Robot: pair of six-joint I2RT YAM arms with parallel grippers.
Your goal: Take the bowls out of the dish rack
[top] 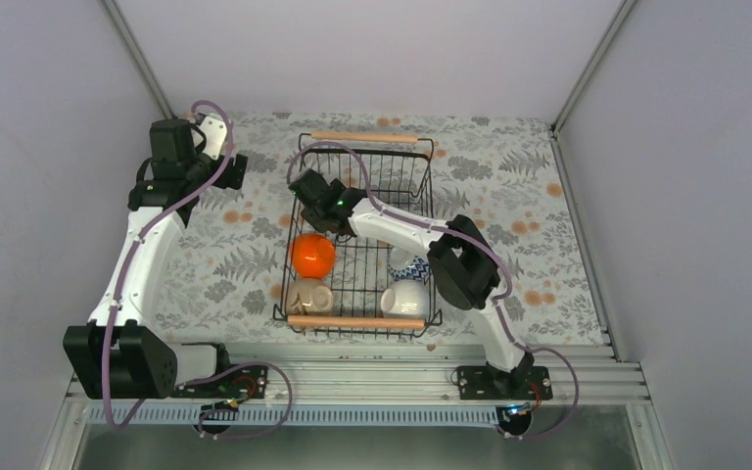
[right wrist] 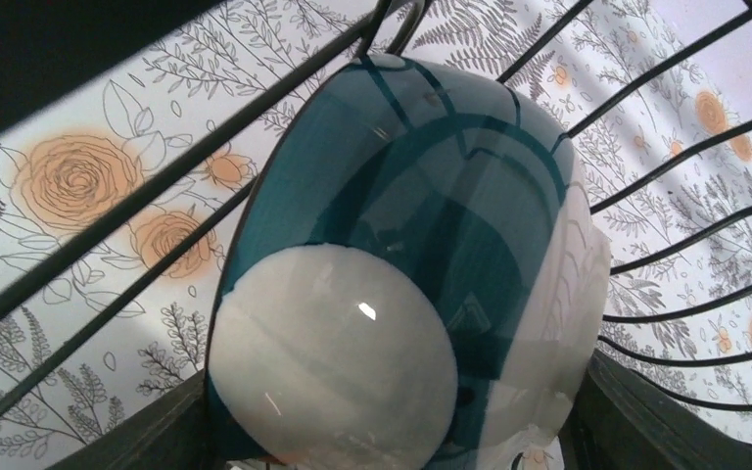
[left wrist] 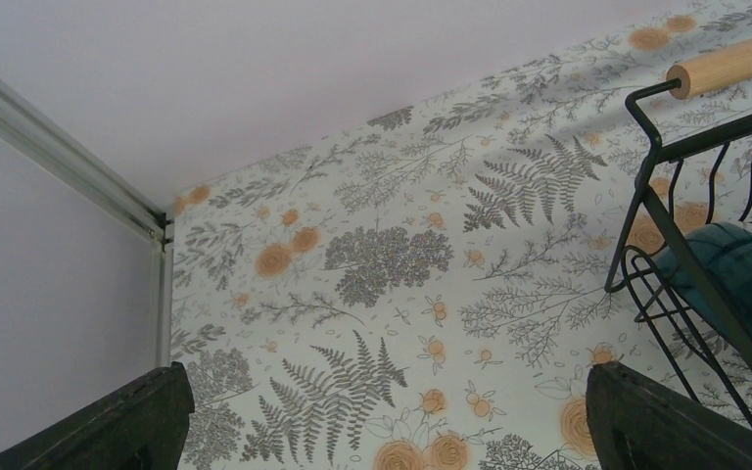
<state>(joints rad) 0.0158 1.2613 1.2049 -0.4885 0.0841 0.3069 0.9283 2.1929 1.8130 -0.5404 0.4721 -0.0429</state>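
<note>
The black wire dish rack (top: 429, 186) stands mid-table, with a wooden handle at each end. In it lie an orange bowl (top: 312, 256), a beige bowl (top: 308, 296), a white bowl (top: 404, 299) and a blue-and-white bowl (top: 407, 265). The teal bowl (right wrist: 421, 196) lies on its side against the rack's left wall; it also shows in the left wrist view (left wrist: 744, 274). My right gripper (top: 305, 188) reaches into the rack, its jaws closed on the teal bowl (right wrist: 392, 421). My left gripper (top: 238, 168) is open and empty (left wrist: 389, 421), left of the rack above the cloth.
A floral cloth (top: 215, 255) covers the table. Grey walls close in the left, back and right sides. The rack's far handle (left wrist: 734, 61) and corner wire (left wrist: 681, 245) stand just right of my left gripper. The right arm's elbow (top: 465, 264) hangs over the rack's right side.
</note>
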